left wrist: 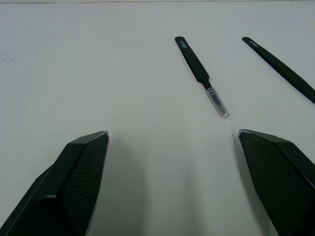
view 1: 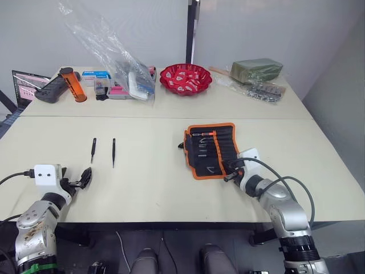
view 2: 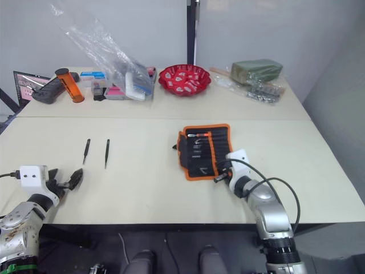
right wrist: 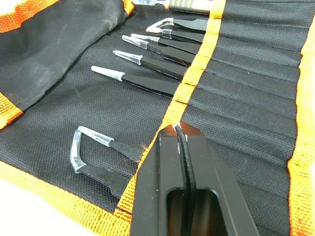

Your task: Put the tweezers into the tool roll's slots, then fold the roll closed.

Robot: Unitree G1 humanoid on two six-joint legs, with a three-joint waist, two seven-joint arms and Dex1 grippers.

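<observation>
Both pincers are resting low: right pincer (right wrist: 179, 132) is pressing closed, empty, on the tool roll (view 1: 211, 149); left pincer (left wrist: 172, 142) is gaping wide near two loose tweezers (view 1: 93, 149).

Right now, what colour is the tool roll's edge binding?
Bright orange, on the black tool roll; the right wrist view shows it best.

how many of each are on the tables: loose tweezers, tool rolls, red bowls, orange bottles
loose tweezers: 2
tool roll: 1
red bowl: 1
orange bottle: 1
total: 5
</observation>
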